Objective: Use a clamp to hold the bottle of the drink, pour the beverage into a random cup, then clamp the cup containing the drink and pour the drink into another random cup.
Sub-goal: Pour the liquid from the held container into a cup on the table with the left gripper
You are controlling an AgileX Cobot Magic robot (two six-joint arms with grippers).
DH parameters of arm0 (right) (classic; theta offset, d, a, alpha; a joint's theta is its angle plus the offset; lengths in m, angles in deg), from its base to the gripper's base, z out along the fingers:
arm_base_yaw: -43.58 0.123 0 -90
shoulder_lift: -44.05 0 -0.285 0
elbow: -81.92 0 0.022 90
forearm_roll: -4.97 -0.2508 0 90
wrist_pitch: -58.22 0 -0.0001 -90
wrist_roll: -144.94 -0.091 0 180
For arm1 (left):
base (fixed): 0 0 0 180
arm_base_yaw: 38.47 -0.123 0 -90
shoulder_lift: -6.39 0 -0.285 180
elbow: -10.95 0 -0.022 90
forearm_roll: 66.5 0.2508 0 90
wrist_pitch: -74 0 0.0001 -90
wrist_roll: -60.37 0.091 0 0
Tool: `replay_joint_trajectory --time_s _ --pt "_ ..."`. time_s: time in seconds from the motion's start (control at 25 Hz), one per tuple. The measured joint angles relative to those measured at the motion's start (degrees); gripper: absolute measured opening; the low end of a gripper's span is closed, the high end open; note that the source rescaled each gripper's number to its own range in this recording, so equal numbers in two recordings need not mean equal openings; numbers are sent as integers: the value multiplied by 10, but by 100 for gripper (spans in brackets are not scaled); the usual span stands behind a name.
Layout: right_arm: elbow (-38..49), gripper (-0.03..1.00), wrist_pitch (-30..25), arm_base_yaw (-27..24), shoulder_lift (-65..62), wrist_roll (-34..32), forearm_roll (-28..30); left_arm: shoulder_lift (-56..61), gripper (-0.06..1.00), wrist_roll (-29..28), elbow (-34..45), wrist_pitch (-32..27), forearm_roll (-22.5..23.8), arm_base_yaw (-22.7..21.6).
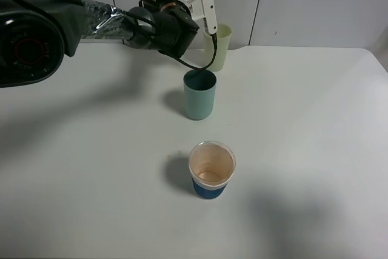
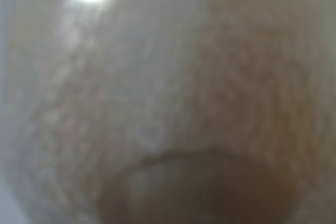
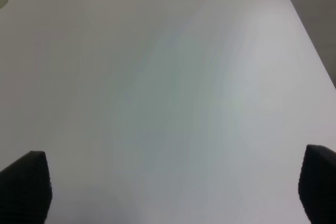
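Tipped drink bottle [image 1: 224, 51], seemingly clenched in left end effector [image 1: 211, 27]; right end effector [image 3: 170, 184] released.

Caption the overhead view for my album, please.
Left hand grips the drink bottle near the pale cup behind a teal cup; a stained paper cup stands in front.

black arm [image 1: 36, 34], silver foil wrap [image 1: 100, 15], black cable [image 1: 215, 47]

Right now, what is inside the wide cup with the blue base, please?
Inside the blue-based cup, a little brown liquid lies at the bottom, and the walls look brown-tinted. Nothing covers its opening, but the liquid's depth cannot be judged.
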Motion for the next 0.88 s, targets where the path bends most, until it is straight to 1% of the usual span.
replay_joint_trajectory --time_s 0.28,0.72,0.88 --pt "0 100 0 0 0 0 0 0 5 0 0 -27 23 -6" --pt "0 100 0 0 0 0 0 0 5 0 0 -24 53 -8" --pt "0 100 0 0 0 0 0 0 5 6 0 -21 55 -8"
